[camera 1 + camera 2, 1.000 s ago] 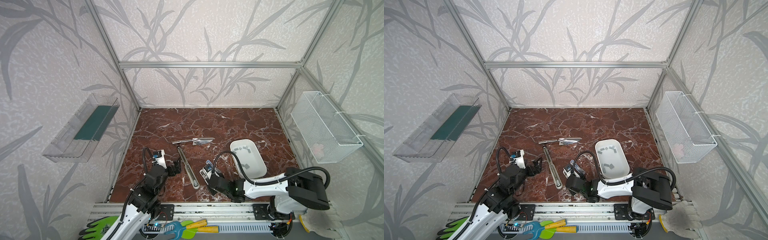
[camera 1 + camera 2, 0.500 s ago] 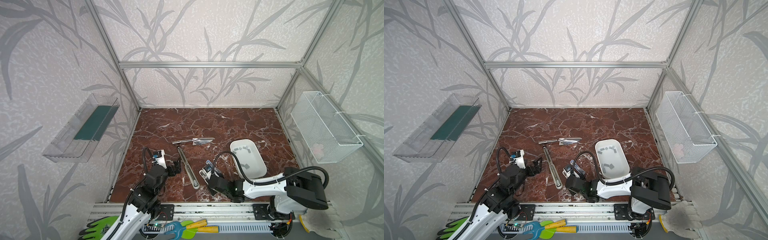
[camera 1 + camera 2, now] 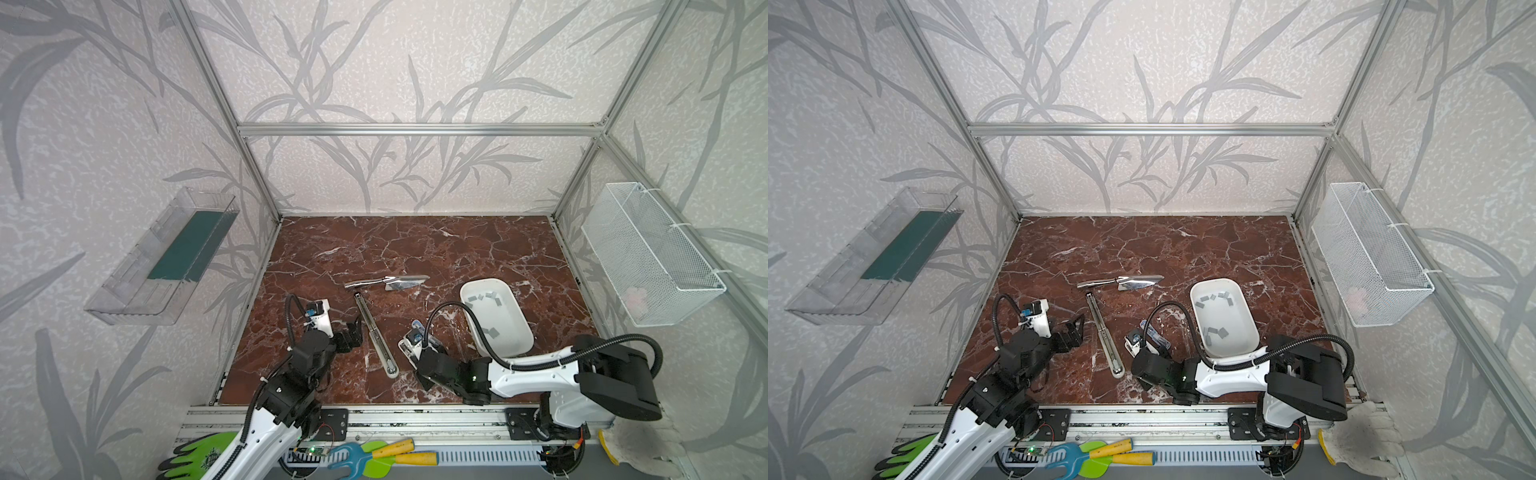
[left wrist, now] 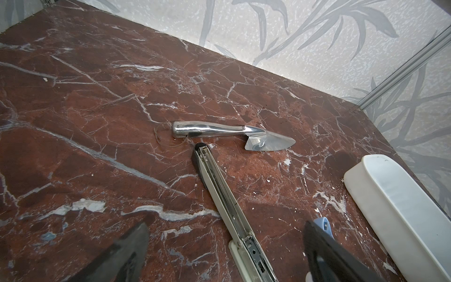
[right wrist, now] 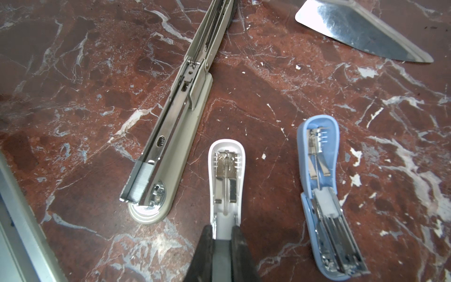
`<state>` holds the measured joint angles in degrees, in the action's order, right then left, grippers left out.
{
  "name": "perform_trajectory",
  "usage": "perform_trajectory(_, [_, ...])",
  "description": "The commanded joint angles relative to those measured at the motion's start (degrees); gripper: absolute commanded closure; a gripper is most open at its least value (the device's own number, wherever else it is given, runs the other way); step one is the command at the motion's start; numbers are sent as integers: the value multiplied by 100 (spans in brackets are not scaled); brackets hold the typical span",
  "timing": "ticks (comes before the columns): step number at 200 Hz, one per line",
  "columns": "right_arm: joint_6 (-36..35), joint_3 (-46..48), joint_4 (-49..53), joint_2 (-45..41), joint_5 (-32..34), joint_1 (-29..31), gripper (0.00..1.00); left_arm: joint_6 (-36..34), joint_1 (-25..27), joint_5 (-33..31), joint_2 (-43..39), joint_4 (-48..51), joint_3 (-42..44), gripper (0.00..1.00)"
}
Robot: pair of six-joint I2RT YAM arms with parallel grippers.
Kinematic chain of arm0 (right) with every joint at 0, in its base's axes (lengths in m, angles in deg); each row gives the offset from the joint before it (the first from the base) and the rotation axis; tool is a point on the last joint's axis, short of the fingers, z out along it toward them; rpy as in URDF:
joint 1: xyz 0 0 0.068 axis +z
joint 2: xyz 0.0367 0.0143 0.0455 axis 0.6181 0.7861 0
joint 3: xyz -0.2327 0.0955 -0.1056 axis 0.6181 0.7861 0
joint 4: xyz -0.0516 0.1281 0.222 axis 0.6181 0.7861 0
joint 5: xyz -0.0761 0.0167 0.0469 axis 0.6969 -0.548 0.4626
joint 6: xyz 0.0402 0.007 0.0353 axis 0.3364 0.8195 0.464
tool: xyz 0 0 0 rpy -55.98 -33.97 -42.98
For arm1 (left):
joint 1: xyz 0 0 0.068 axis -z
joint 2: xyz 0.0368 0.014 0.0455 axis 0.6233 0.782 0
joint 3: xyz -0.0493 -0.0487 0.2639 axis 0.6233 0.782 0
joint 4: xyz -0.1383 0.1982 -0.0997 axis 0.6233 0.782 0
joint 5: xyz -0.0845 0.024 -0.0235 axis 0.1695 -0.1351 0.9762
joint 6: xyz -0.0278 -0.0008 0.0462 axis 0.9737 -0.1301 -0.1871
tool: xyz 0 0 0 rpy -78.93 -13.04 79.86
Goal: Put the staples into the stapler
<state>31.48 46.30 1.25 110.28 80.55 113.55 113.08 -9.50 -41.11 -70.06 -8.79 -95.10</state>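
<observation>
Walls [image 3: 415, 62] papered pale grey with a darker leaf pattern closed the cell on three sides, braced by an aluminium frame [image 3: 415, 129]. The tabletop [image 3: 415, 245] was red-brown marble-look with white veins, scuffed and flecked white toward the near edge. A clear plastic bin [image 3: 166, 257] with a dark green panel hung on the left wall, and a white wire basket [image 3: 648, 257] hung on the right wall. A white oblong tray [image 3: 505, 320] lay right of centre. A long grey stapler [image 3: 374, 328] lay folded open flat near the middle, pointing away from the rail. Just beyond its far tip lay a polished metal server [image 3: 386, 282], set crosswise and apart from it. Two small staplers lay open side by side between the long stapler and the tray, a white stapler [image 5: 227, 180] and a blue stapler [image 5: 324, 195]. The left gripper [image 4: 224, 254] had its jaws spread wide and held nothing; in both top views it was raised, just left of the long stapler. The right gripper [image 5: 223, 234] was drawn narrow, pinched on the hinge end of the white stapler. The loose staples [image 3: 482, 297] lay in the tray as small grey strips, in one cluster at its far end and a few at its near end. One more strip [image 5: 144, 178] sat in the channel at the near end of the long stapler.
</observation>
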Motion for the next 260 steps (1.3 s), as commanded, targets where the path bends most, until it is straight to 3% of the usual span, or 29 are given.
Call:
perform_trajectory(1, [-43,48,-46,9,115,-5,99,-31,-14,-35,11,-60,39,1])
perform_trajectory(260, [84,112,-91,195,104,-6,100,-31,-16,-35,10,-69,39,1])
